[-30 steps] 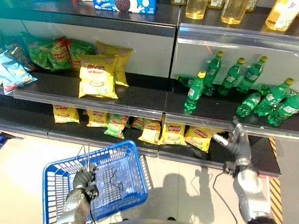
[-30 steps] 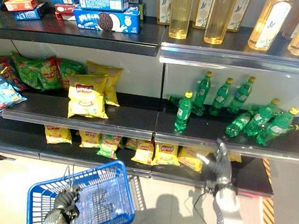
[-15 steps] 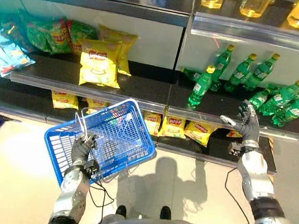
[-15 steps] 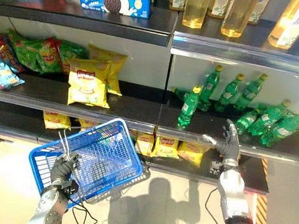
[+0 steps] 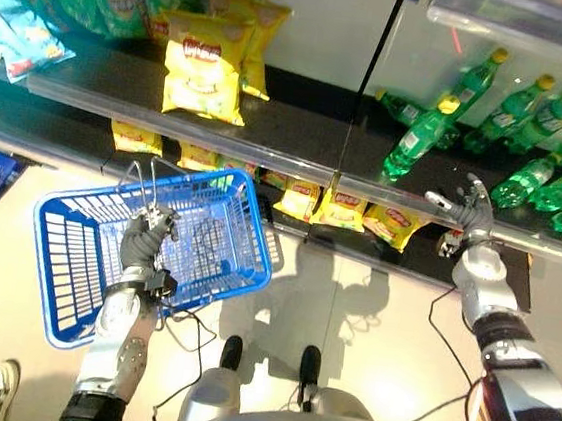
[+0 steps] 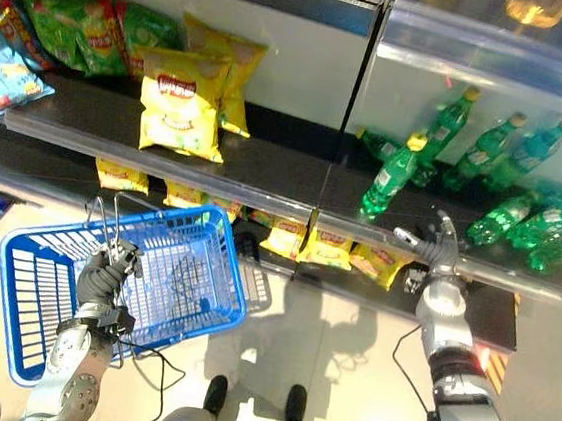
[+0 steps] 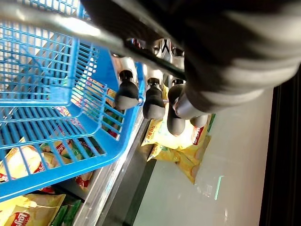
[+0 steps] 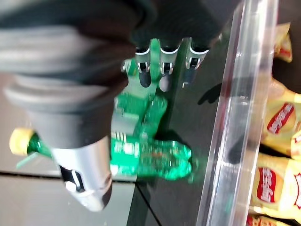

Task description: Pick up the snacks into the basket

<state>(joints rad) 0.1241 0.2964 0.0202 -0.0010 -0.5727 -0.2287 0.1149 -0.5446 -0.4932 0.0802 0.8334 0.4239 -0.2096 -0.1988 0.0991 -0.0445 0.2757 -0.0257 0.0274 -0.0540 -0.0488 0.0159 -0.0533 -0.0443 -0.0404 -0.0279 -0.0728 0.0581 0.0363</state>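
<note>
The left hand (image 5: 141, 246) is curled round the thin metal handle (image 5: 147, 178) of the blue plastic lattice basket (image 5: 75, 259) (nothing inside). Glossy yellow snack bags (image 5: 208, 67) lie on the dark shelf (image 5: 279, 135) above. The right hand (image 5: 470, 212), fingers spread, hovers by the green bottles (image 5: 419, 140).

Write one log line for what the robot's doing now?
left hand: shut on basket handle | right hand: open, at bottle shelf | basket: no snacks
</note>
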